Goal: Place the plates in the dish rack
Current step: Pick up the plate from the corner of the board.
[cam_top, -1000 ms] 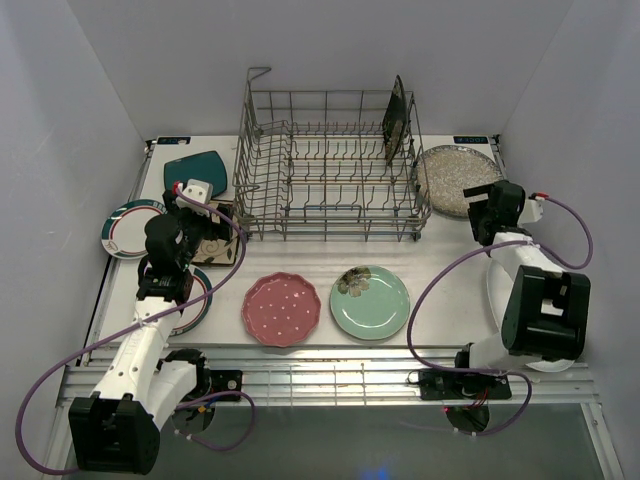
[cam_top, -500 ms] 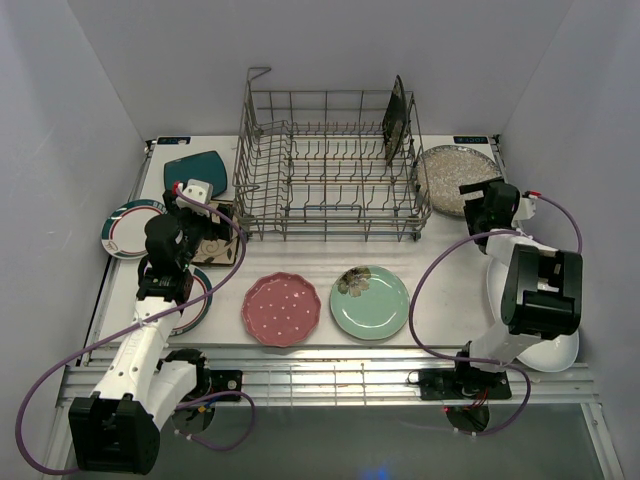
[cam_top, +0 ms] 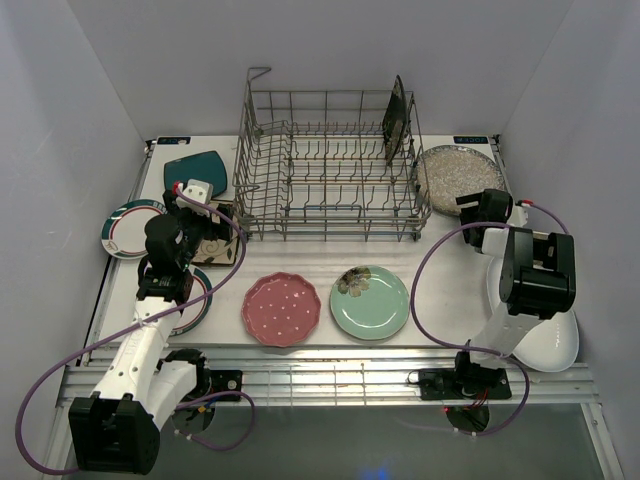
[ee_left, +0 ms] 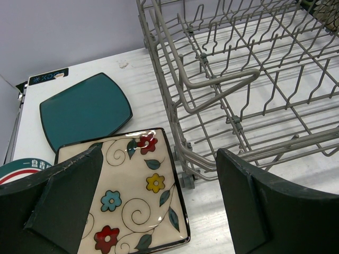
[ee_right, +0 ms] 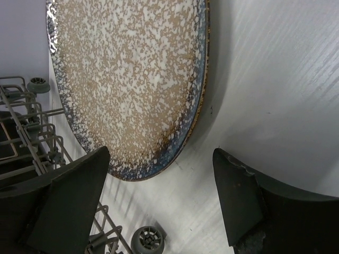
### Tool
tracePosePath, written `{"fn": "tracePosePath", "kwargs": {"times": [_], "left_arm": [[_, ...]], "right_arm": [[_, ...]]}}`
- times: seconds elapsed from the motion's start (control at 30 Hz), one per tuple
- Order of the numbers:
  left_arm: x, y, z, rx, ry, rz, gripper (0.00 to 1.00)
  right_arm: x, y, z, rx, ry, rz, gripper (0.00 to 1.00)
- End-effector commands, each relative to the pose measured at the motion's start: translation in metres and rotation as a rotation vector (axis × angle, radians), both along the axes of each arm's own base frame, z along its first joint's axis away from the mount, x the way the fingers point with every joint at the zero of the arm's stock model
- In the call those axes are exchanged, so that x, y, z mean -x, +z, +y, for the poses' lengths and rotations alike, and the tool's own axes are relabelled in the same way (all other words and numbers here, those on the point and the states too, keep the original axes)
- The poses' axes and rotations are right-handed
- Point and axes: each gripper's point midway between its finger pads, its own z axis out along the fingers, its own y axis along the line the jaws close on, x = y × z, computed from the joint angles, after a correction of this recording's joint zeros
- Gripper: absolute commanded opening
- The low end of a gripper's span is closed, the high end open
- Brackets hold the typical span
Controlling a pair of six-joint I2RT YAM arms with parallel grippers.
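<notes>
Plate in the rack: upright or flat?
Upright. The dark plate stands on edge at the right end of the dish rack, seen nearly edge-on from above.

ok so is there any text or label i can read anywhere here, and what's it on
None reads clearly.
Dark sticker on the table behind the teal plate: pale blue characters, too blurred to read.
Matching sticker behind the speckled plate: too small to read.
Small mark on the rimmed plate: too small to read.
</notes>
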Motion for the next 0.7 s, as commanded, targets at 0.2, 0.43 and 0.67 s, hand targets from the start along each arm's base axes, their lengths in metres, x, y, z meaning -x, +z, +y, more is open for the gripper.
{"fn": "tracePosePath", "kwargs": {"times": [0.2,0.43,0.67], "left_arm": [[0.003,0.021,-0.002,-0.001,-0.012,-0.051,0.98],[0.003,0.020,-0.001,0.001,-0.010,-0.047,0.98],[0.003,0.019,-0.002,-0.001,-0.013,-0.048,0.98]], "right_arm": [[-0.020,-0.003,-0.010,-0.019,-0.059,-0.054,0.76],[-0.027,-0.013,-0.010,-0.041,-0.069,-0.078,0.73],[-0.026,-0.024,-0.013,-0.055,-0.105,-0.095,0.68]]}}
